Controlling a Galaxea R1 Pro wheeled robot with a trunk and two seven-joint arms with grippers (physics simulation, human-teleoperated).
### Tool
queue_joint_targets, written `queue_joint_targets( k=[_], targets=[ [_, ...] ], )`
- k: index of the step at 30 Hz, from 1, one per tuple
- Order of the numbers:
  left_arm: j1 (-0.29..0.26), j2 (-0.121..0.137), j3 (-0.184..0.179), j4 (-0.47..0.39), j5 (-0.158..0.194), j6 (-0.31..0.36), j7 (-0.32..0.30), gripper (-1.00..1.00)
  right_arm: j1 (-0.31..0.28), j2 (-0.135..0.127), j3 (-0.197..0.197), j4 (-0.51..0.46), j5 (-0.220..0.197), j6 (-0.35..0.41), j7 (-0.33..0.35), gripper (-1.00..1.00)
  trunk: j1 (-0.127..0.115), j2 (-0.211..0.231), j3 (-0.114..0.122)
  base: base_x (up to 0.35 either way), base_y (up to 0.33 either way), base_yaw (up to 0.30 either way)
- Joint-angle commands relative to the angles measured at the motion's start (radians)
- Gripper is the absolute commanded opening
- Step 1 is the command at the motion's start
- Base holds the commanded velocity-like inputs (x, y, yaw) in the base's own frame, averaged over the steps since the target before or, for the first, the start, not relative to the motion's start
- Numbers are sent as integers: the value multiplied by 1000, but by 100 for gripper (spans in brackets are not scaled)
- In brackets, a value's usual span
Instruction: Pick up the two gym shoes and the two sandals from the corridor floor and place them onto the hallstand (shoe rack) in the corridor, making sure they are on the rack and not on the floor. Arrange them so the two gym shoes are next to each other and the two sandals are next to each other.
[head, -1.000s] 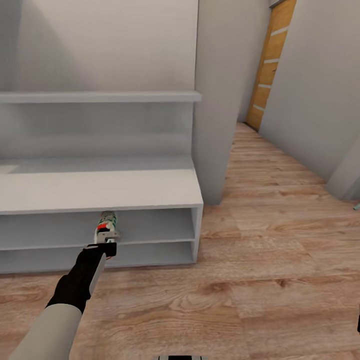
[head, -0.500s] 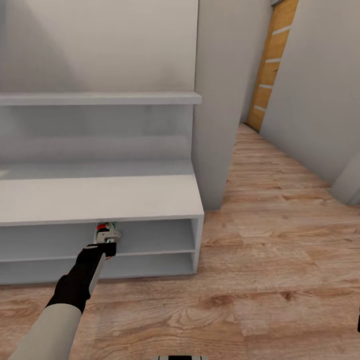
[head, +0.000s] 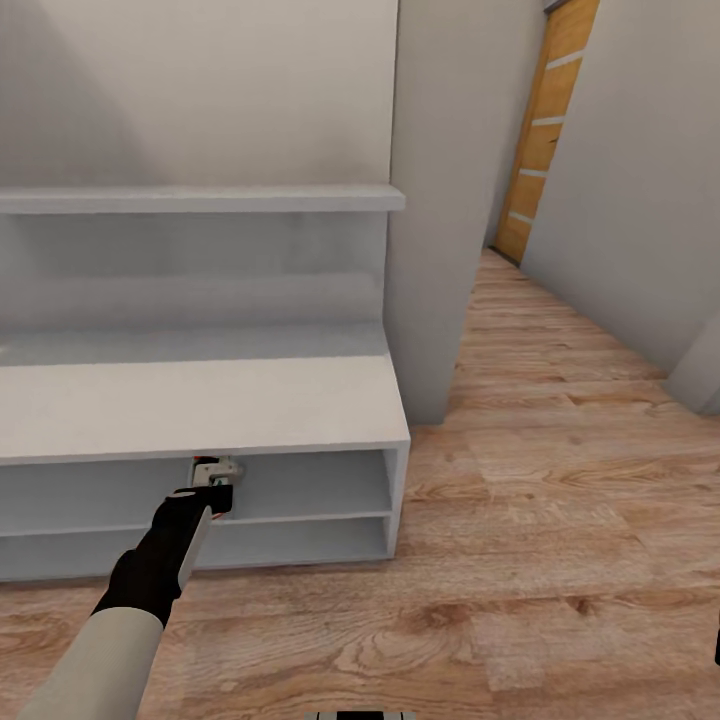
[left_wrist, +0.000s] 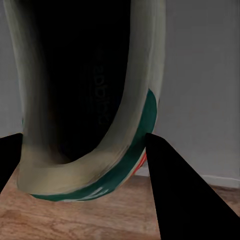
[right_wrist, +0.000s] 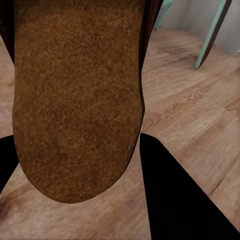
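**Gym shoe held inside the rack's upper shelf, sandal in the other gripper**

In the head view the left arm reaches forward and down to the hallstand (head: 200, 405), a low white unit standing on the corridor floor (head: 560, 520) against the wall; the left gripper (head: 212, 490) sits at the front edge of the upper open shelf, just under the flat top; a small part of a gym shoe (head: 210, 466), cream with a red-orange patch, shows right beyond the gripper, tucked under the front lip of the top and inside that upper shelf, near the middle of the shelf's visible part; whether its sole rests on the shelf board cannot be told.

The left wrist view shows the same gym shoe (left_wrist: 95, 110) close up, its dark opening and cream collar with a green stripe and a sliver of red at the heel; the two dark fingers (left_wrist: 180, 200) stand on either side of the heel end and press against it, so the jaws are clamped on the shoe; a grey surface and a strip of wood-grain planks lie behind it.

In the right wrist view a sandal (right_wrist: 75, 95) shows its tan, grainy sole, with dark reddish-brown edges along the sides; the right gripper (right_wrist: 75, 200) has its dark fingers (right_wrist: 175, 195) against both sides of the sole's rounded end, closed on it; wood planks and pale green legs of some furniture (right_wrist: 212, 35) lie beyond.

A wooden door (head: 545, 130) stands at the far end of the corridor, right of the hallstand.
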Motion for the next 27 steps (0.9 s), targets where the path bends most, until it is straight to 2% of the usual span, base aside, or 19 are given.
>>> queue_joint_targets(
  k=[1,27],
  targets=[
    [0,0,0,-1,-10,6,-3,-100,-1,0,-4,1,-3,-2,7,-100,0,0,-1,58,0,0],
    [0,-1,0,-1,-10,6,-3,-100,-1,0,-4,0,-3,-2,8,-100,0,0,-1,40,0,0]
  ],
)
